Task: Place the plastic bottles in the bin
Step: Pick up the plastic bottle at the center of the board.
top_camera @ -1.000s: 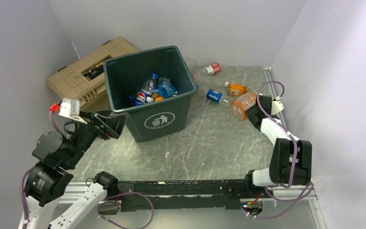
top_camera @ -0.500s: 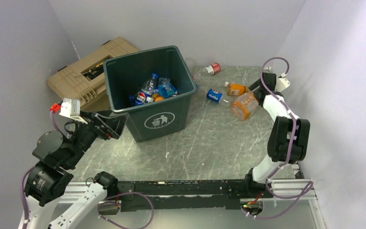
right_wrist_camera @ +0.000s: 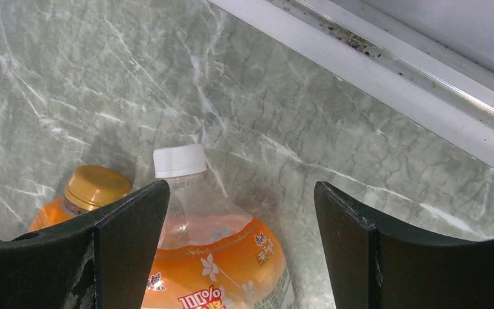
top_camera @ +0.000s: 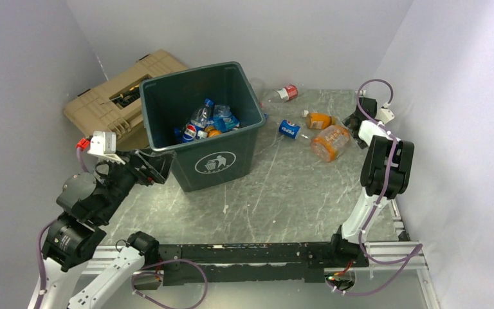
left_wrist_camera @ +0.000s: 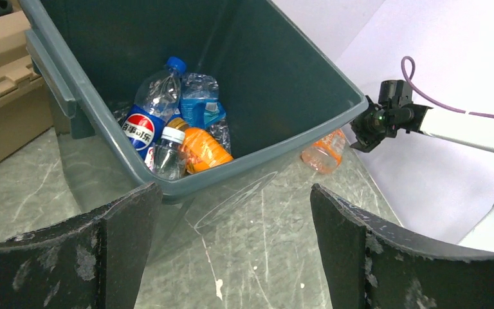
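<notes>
Left pincer (top_camera: 151, 166): spread wide, empty; hovering high at the bin's near-left corner, outside the wall.
Left pincer, wrist view (left_wrist_camera: 233, 192): looking over the rim into the bin.
Tan case (top_camera: 112, 103): behind the left arm, beside the bin's left wall; no part of the job.
Bin (top_camera: 238, 151): upright, left of centre on the worktop (top_camera: 283, 193); rim (left_wrist_camera: 264, 151) unobstructed.
Bottles in the bin (top_camera: 206, 119): several already lying at the bottom, among them a blue-labelled clear one (left_wrist_camera: 148, 119) and an orange one (left_wrist_camera: 206, 149).
Loose bottles: four on the worktop right of the bin: red-labelled clear (top_camera: 285, 93) at the back, blue-labelled (top_camera: 289, 129), small orange (top_camera: 320, 120), large orange (top_camera: 329, 141).
Right pincer (top_camera: 354, 122): spread wide, gripping nothing; just beyond the large orange bottle's neck end.
Deciding relation: large orange bottle (right_wrist_camera: 212, 257) lying flat, long axis running straight back under the right pincer (right_wrist_camera: 241, 190), white cap foremost between the two fingers; small orange bottle (right_wrist_camera: 93, 188) touching or nearly touching on its left.
Nearer arm: right, by far; left cut off by the bin.
Likely next need: lowering and drawing back onto the body before closing.
</notes>
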`<action>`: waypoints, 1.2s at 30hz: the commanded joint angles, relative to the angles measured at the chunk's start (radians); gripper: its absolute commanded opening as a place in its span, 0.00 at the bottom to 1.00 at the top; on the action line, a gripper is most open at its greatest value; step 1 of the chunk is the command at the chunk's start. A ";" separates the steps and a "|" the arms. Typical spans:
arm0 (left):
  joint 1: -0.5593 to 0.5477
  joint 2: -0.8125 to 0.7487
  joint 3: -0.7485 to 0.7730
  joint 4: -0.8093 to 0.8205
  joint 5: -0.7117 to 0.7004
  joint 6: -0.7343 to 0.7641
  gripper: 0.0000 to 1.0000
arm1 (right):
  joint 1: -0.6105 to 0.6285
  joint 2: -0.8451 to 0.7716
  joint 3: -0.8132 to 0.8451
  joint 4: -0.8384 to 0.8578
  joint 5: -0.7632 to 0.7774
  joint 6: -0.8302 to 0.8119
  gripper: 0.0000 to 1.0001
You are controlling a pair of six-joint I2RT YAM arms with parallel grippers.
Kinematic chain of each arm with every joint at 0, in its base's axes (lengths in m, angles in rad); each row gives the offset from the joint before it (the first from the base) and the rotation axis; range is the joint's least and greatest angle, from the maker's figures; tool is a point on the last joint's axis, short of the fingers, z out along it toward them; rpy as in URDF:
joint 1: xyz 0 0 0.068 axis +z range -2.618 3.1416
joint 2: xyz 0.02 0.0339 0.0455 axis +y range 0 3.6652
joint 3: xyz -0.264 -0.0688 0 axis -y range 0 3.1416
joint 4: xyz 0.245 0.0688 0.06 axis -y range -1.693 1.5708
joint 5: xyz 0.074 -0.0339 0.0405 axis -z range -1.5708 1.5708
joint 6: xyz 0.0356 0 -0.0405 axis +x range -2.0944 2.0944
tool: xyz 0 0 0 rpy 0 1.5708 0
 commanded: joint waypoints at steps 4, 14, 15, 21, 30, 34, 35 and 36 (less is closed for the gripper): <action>0.003 0.003 -0.001 0.056 -0.039 -0.011 0.91 | -0.003 0.030 0.044 0.070 -0.052 0.025 0.83; 0.002 0.008 -0.021 0.064 -0.027 -0.044 0.91 | -0.003 0.030 0.010 0.103 -0.110 0.043 0.56; 0.002 0.007 -0.026 0.066 -0.023 -0.048 0.91 | -0.003 0.030 0.009 0.102 -0.112 0.042 0.54; 0.003 0.005 -0.026 0.057 -0.012 -0.061 0.91 | -0.009 0.029 -0.021 0.117 -0.141 0.058 0.47; 0.003 -0.003 -0.024 0.043 -0.017 -0.061 0.91 | -0.013 0.061 -0.014 0.113 -0.163 0.063 0.50; 0.002 0.000 -0.023 0.041 -0.019 -0.061 0.91 | -0.013 0.052 -0.030 0.127 -0.166 0.059 0.36; 0.002 0.000 -0.022 0.041 -0.019 -0.061 0.90 | -0.013 0.045 -0.035 0.131 -0.166 0.053 0.32; 0.002 0.000 -0.021 0.040 -0.017 -0.061 0.90 | -0.012 0.034 -0.036 0.133 -0.157 0.044 0.29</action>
